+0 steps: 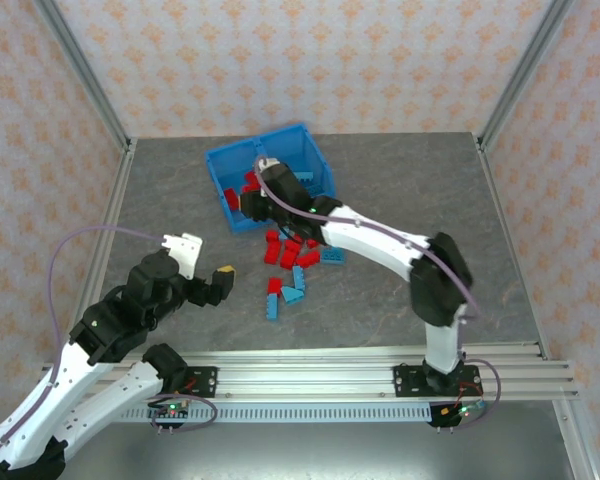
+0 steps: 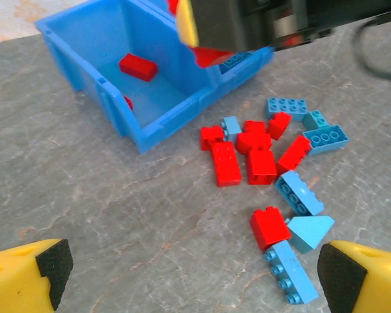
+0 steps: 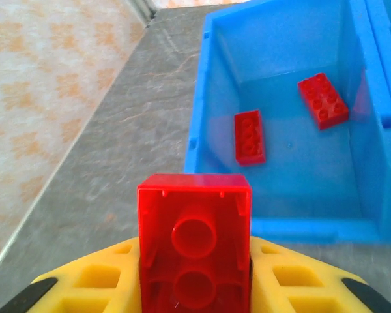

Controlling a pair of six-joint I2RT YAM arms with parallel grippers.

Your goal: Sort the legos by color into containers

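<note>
Two grippers: right gripper [image 3: 194, 290] was clenched on red brick [image 3: 194, 222], to carry it; left gripper [image 2: 195, 277] was released, empty.
Bin [image 3: 197, 124]: just ahead of brick; one compartment [image 3: 300, 176] held two red legos [image 3: 249, 137], likely reds' place.
Pile [image 2: 260, 163]: mixed legos lay beside bin.

Bare table [image 1: 170, 190] left (bricks [image 1: 290, 255] beside bin [image 1: 280, 135])
</note>
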